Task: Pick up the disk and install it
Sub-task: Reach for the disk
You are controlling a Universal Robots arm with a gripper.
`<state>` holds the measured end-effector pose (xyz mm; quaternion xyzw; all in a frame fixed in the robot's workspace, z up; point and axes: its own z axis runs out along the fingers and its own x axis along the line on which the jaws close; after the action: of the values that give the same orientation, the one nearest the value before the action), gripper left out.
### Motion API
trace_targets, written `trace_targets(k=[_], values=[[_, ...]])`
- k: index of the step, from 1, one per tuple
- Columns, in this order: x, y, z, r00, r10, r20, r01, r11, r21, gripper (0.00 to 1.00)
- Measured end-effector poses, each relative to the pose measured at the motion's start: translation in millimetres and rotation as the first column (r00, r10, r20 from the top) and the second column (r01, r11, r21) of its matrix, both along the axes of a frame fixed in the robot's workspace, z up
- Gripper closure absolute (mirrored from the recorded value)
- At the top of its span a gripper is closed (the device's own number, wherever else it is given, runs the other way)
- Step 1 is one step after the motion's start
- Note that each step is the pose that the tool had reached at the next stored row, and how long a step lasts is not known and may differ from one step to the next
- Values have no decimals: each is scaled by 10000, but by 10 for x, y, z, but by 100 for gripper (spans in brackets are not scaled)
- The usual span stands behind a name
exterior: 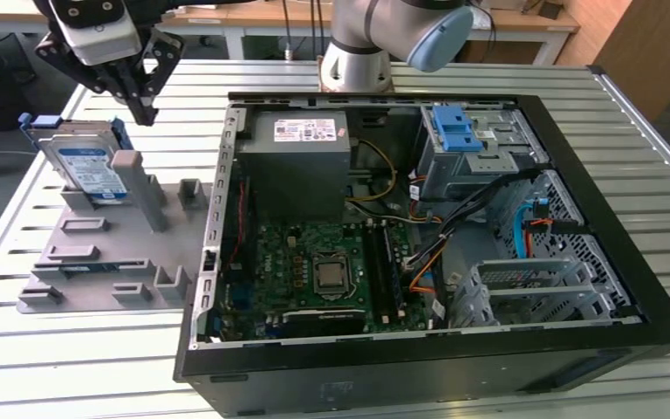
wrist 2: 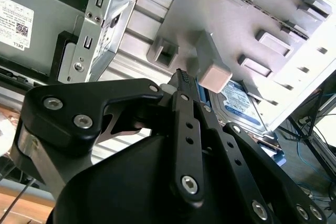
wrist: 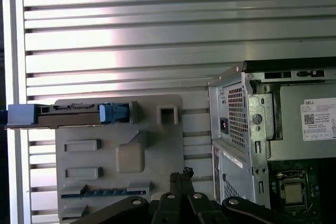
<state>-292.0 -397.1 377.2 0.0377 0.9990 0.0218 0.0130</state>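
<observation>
In the exterior view, the near wall of a black steel computer case [exterior: 428, 377] runs along the lower edge. The case lies open on its side. It holds a green motherboard [exterior: 317, 271], a grey metal power supply box [exterior: 300, 166] with a white sticker, a blue ridged plastic bracket [exterior: 461, 131] on the perforated drive cage, and loose cables.

Toward the exterior view's left, a grey plastic holder plate [exterior: 97, 262] with blocky slots lies on the slatted aluminium table [exterior: 67, 367]. The disk [exterior: 85, 166] stands on edge in a slot at the plate's far end. It is silver, with a blue-and-white label and a blue carrier frame. The gripper [exterior: 143, 112] hangs just above and beside it in the upper left, its black fingers [exterior: 137, 98] pinched together with nothing between them.

In the second wrist view, the matte, screw-studded fingers [wrist 2: 189, 129] meet at the tip, and the disk's label [wrist 2: 239, 103] shows beyond a square grey post [wrist 2: 212, 72].

In the first wrist view, the disk [wrist: 68, 115] sits edge-on in the plate [wrist: 157, 150], apart from the closed gripper [wrist: 184, 173].
</observation>
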Motion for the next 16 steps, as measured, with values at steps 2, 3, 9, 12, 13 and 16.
trace_targets(k=[2, 3, 9, 12, 13, 16], values=[[-7, 0, -1, 10000, 0, 0, 0, 10000, 0, 89], [-11, 0, -2, 10000, 0, 0, 0, 10000, 0, 89], [-32, 0, -4, 10000, 0, 0, 0, 10000, 0, 89], [-44, 0, -6, 10000, 1, 0, -1, 10000, 0, 89], [-47, 0, -7, 10000, 0, 0, 0, 10000, 1, 89], [-56, 0, -8, 10000, 0, 0, 0, 10000, 0, 89]])
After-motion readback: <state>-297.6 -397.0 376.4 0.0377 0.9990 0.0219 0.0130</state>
